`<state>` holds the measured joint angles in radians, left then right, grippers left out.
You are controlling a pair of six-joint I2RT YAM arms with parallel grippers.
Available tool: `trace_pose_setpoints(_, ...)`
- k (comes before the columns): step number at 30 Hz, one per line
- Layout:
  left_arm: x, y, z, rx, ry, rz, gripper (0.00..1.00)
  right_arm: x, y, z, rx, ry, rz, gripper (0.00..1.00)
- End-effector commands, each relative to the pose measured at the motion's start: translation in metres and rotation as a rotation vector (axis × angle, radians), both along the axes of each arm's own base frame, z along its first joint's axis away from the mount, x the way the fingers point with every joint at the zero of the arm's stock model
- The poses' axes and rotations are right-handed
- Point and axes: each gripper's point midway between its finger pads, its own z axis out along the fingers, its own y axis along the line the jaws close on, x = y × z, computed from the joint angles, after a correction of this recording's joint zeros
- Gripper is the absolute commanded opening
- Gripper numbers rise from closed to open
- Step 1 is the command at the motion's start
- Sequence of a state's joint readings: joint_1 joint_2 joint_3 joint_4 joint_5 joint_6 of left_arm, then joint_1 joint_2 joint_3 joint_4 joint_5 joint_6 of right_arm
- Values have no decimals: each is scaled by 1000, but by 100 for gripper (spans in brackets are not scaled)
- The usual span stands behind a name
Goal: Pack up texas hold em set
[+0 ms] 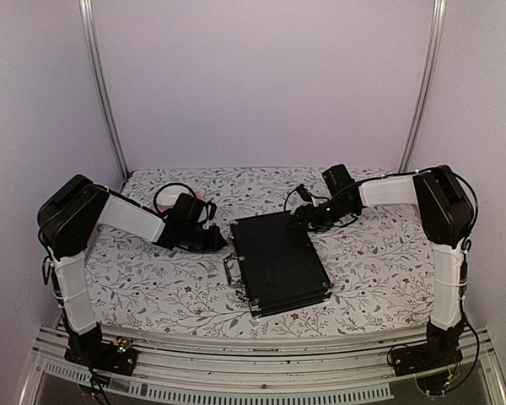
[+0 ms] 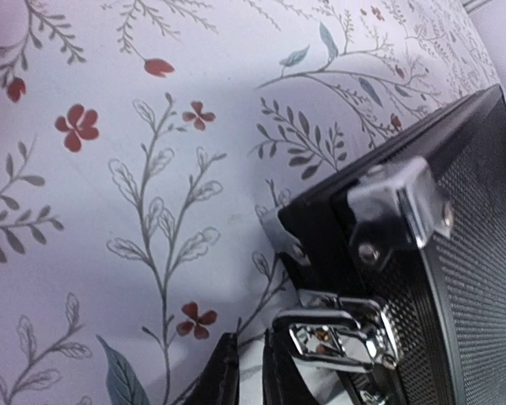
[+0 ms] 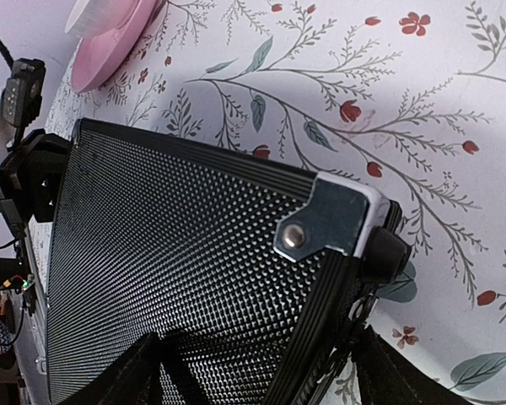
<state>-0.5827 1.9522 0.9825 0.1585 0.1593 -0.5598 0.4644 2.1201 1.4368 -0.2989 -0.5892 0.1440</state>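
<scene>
The black case lies closed and flat in the middle of the table, with its metal handle on its left side. My left gripper is low at the case's far left corner. In the left wrist view its fingers stand almost together with nothing between them, just left of a chrome latch. My right gripper is at the case's far right corner. It is open, with its fingers wide apart astride the case's textured lid and edge. Chip rolls, card decks and the triangle marker are out of view.
A pink saucer sits on the flowered tablecloth beyond the case's far side. Cables loop behind both wrists. The table's back edge meets the wall.
</scene>
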Motion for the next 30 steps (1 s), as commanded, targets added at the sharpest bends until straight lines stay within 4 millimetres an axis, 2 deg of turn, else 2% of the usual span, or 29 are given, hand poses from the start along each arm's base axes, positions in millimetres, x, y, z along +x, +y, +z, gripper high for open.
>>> trace_pose_setpoints(1, -2, -2, -27, 45, 45, -34, 13, -12, -3, -38, -101, 41, 16, 74)
trace_pose_setpoints(8, 1, -8, -30, 48, 44, -62, 11, -17, 0, -48, -114, 46, 40, 68)
trace_pose_setpoints(19, -25, -7, -49, 88, 101, -6, 10, -15, 2, -49, -128, 54, 8, 65)
trace_pose_setpoints(30, -36, -26, -64, 115, 126, 36, 4, -32, 16, -61, -143, 86, 3, 62)
